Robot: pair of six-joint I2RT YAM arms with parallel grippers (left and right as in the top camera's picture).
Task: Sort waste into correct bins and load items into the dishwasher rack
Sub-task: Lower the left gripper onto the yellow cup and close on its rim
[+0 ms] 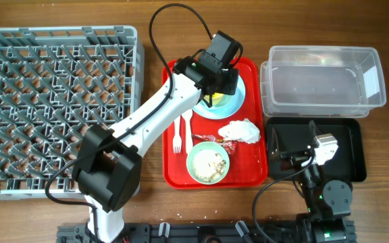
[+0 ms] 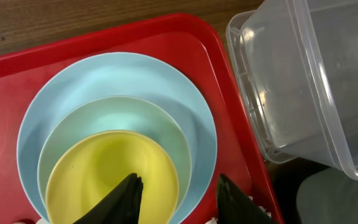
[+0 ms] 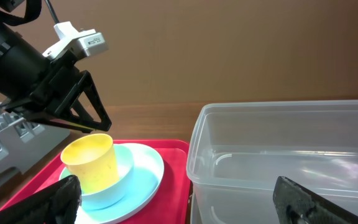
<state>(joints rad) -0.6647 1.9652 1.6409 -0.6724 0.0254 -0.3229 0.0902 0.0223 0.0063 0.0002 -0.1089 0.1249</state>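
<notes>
Hovering above cup [image 2: 104, 168] rim: left pincer [image 2: 178, 186]

No text, label, brand, number or sign can be read in any of the three views.
</notes>
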